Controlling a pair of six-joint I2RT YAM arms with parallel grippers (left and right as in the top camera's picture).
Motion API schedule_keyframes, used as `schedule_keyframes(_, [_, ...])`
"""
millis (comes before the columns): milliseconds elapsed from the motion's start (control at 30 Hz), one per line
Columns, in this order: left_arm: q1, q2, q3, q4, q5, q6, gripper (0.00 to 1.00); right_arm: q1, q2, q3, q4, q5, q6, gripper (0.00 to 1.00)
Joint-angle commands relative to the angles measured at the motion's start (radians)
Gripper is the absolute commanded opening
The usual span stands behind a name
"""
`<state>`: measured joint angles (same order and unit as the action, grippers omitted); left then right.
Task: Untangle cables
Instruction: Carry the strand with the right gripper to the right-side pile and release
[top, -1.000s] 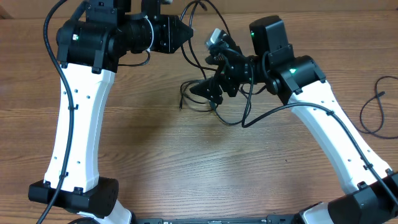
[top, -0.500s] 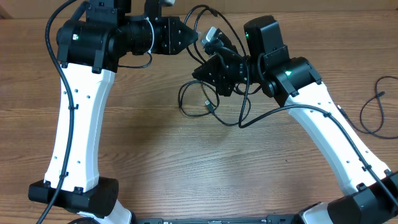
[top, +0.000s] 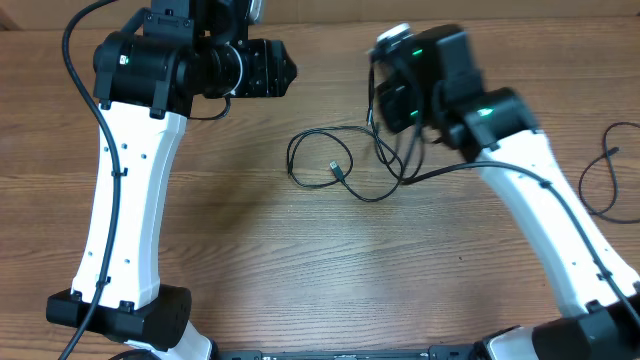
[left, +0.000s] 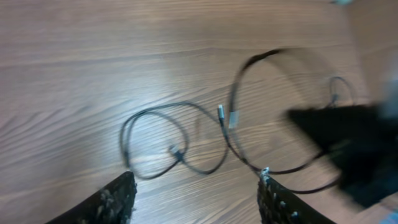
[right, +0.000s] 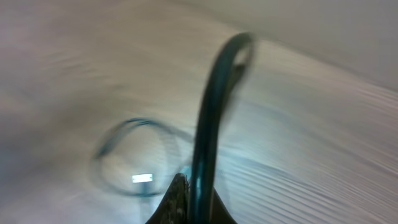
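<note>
Overhead, the cables (top: 291, 160) lie on the table (top: 300, 280) between the two arms, nearer to the right one. They make one loose loop with a short plug tip (top: 336, 169) inside it. From the right side of the loop the cord bends and goes up toward the right claw (top: 392, 105). This claw is above the table and is blurred, but it is pinching the cord. The left claw (top: 288, 70) is at the far side of the table, well apart from the loop.

From the left wrist, two dark fingers (left: 118, 199) stand at the lower corners, spread wide, with nothing between them. Beyond them the cord lies flat on the wood in two loops side by side, and a silvery plug (left: 233, 118) is between the loops. The right claw shows as a dark blur at the right edge.

From the right wrist everything is smeared. A thick dark line rises through the middle, and behind it a pale loop lies on the table with a small bright tip (right: 143, 178).

Another thin black cord (top: 586, 185) lies at the right edge of the table in the overhead view, well apart from the loop.
</note>
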<state>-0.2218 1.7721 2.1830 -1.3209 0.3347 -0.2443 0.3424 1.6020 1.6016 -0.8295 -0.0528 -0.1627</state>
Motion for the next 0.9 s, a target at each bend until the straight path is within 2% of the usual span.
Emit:
schedule_keyframes(0, [0.000, 0.006, 0.000, -0.029, -0.109, 0.024, 0.57, -0.109, -0.090, 0.069, -0.004, 0.213, 0.033, 0.04])
schedule_keyframes(67, [0.001, 0.006, 0.000, -0.056, -0.146, 0.032, 0.51, -0.193, -0.106, 0.070, -0.003, 0.277, 0.032, 0.04])
schedule_keyframes(167, [0.001, 0.006, 0.000, -0.102, -0.236, 0.032, 0.50, -0.330, -0.109, 0.069, -0.004, 0.338, 0.033, 0.04])
schedule_keyframes(333, [0.001, 0.006, 0.000, -0.172, -0.442, 0.031, 0.56, -0.544, -0.090, 0.069, -0.004, 0.340, 0.045, 0.04])
schedule_keyframes(467, [0.001, 0.006, 0.000, -0.217, -0.547, 0.026, 0.62, -0.677, -0.064, 0.068, -0.007, 0.340, 0.115, 0.04])
schedule_keyframes(533, [0.001, 0.006, 0.000, -0.239, -0.560, 0.027, 0.64, -0.733, -0.042, 0.066, -0.016, 0.335, 0.176, 0.04])
schedule_keyframes(567, [0.001, 0.006, 0.000, -0.250, -0.559, 0.027, 0.69, -0.754, -0.031, 0.064, -0.017, 0.321, 0.194, 0.04])
schedule_keyframes(700, [0.001, 0.006, -0.002, -0.278, -0.558, 0.027, 0.69, -0.812, 0.029, 0.042, -0.012, 0.239, 0.197, 0.04])
schedule_keyframes(867, [0.001, 0.006, -0.002, -0.299, -0.547, 0.027, 0.68, -0.835, 0.124, 0.042, -0.011, 0.239, 0.200, 0.04])
